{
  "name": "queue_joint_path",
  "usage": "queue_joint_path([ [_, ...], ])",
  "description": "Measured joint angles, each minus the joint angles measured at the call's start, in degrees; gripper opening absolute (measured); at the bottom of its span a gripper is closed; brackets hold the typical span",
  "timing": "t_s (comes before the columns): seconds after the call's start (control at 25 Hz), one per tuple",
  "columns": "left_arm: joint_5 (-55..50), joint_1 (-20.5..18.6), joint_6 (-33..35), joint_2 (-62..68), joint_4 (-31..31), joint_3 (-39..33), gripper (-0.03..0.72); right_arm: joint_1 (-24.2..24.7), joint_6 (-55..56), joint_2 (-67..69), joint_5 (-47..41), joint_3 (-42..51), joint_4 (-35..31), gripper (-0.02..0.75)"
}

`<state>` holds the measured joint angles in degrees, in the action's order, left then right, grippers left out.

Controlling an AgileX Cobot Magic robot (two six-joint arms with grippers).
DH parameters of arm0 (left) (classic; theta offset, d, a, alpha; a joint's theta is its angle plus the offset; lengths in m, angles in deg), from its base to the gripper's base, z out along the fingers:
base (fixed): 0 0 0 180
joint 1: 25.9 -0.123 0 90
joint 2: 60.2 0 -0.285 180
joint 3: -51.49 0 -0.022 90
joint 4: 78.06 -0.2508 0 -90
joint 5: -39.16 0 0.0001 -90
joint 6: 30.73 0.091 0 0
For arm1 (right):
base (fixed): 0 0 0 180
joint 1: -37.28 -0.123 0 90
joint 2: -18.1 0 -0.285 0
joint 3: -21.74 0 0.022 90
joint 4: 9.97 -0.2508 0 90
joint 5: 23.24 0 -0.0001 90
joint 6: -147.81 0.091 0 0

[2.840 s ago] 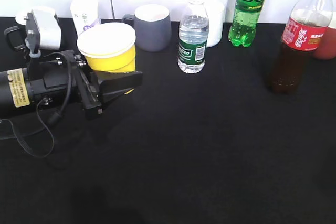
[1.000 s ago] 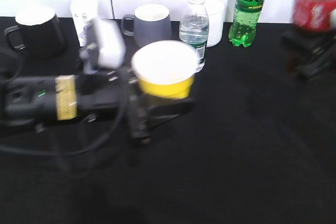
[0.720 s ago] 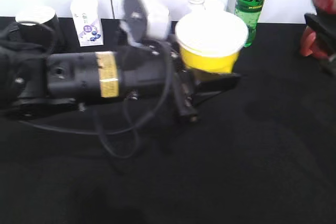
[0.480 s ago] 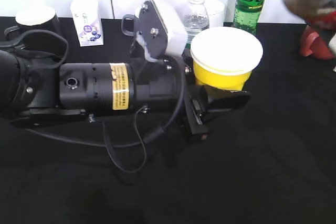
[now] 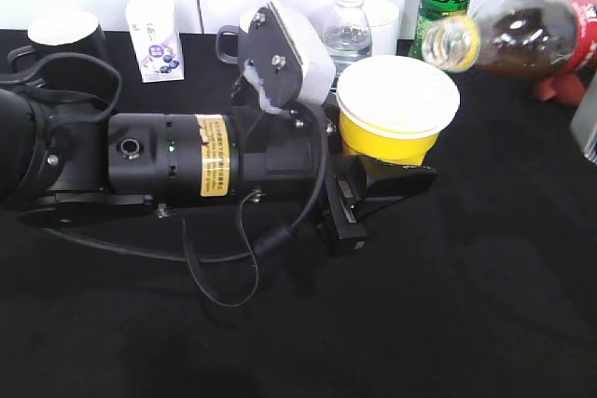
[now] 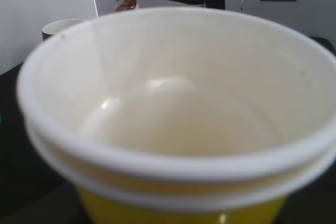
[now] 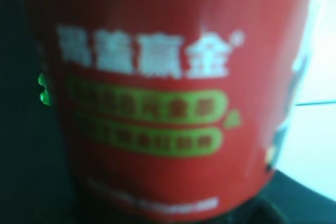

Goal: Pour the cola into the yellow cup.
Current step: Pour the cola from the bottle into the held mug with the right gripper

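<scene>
Cola (image 5: 527, 30) tipped, red label, white Chinese writing; right gripper state unclear. Left gripper (image 5: 378, 184) clamps yellow cup (image 5: 396, 123).

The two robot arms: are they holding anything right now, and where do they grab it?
The left gripper clasps the yellow cup low on its body. The cola bottle is held tipped, apparently by the right gripper around its red label; the fingers are out of view.

bottles: 3 | cups: 1 | mugs: 4 | cartons: 1

Exterior looks down slantwise; wrist views sit close against cup (image 6: 173, 129) and bottle (image 7: 157, 98).
</scene>
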<state>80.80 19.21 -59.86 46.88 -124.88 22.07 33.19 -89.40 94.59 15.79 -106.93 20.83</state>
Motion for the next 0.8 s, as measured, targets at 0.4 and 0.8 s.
queue_joint_path([
  [0.4, -0.13, 0.0, -3.57, 0.0, -5.33, 0.0, 0.419, 0.0, -3.77, 0.0, -0.05, 0.0, 0.05, 0.386],
  [0.8, -0.42, 0.0, -4.04, 0.12, -5.7, -3.11, 0.419, 0.0, -6.5, 0.0, -0.1, 0.0, 0.05, 0.385],
])
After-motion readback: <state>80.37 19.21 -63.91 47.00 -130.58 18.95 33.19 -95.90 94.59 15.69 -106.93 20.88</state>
